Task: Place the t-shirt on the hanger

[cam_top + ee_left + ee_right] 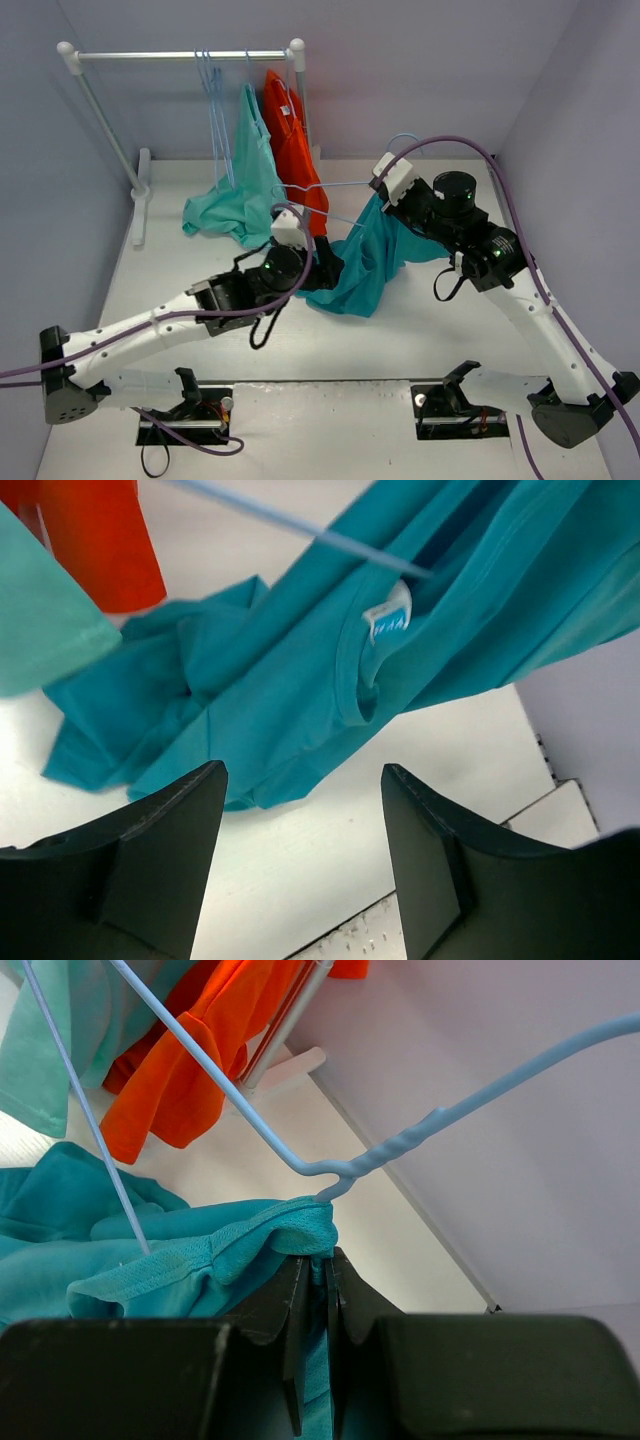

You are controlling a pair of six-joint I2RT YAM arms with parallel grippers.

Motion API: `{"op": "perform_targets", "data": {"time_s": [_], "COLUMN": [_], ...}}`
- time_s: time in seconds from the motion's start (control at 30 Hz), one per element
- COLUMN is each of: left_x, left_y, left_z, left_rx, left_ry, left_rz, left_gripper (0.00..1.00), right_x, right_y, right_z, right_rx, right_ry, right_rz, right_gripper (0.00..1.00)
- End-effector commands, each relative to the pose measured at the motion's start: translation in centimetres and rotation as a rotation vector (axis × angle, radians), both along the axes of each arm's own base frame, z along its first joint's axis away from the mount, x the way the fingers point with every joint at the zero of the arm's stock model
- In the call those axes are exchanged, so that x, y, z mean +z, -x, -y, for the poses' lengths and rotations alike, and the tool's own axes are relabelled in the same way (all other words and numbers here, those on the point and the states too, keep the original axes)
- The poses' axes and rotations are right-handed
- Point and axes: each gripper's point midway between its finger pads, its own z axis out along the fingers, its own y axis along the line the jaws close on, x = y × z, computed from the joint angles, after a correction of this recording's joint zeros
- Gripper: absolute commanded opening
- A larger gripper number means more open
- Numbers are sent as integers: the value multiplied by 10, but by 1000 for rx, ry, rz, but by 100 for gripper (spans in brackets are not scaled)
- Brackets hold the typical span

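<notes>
Partly the hanger (400, 1145) vanishes inside the t-shirt (365, 265), which droops from the right jaws, clenched on its collar, onto the bench (450, 340); left jaws gape empty beside it, orange garment (290, 140) and mint garment (240, 195) hanging behind

A robot lab cell: plain lilac walls (400, 70), white table (330, 350), small garment rack (180, 56).

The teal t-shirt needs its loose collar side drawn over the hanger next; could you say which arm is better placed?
Probably the left: the left gripper is open and empty, facing the t-shirt, while the right gripper is shut on its collar beside the hanger.
</notes>
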Motion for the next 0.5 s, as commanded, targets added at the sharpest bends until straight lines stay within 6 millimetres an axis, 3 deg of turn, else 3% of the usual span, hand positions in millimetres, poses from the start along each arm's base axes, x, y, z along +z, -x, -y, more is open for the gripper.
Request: {"op": "perform_targets", "data": {"time_s": [0.0, 0.13, 0.47], "left_x": [27, 9, -11], "left_y": [-18, -25, -38], "left_z": [17, 30, 61], "left_rx": [163, 214, 241], "left_ry": [190, 146, 96], "left_rz": [43, 34, 17], "left_gripper": [59, 59, 59], "right_x": [45, 42, 41], "right_y": [-8, -8, -6], "right_z": [-1, -2, -4], "right_rx": [-38, -40, -36], "right_ry": [-104, -111, -136], "right_rz": [123, 116, 115], "right_gripper": [0, 0, 0]}}
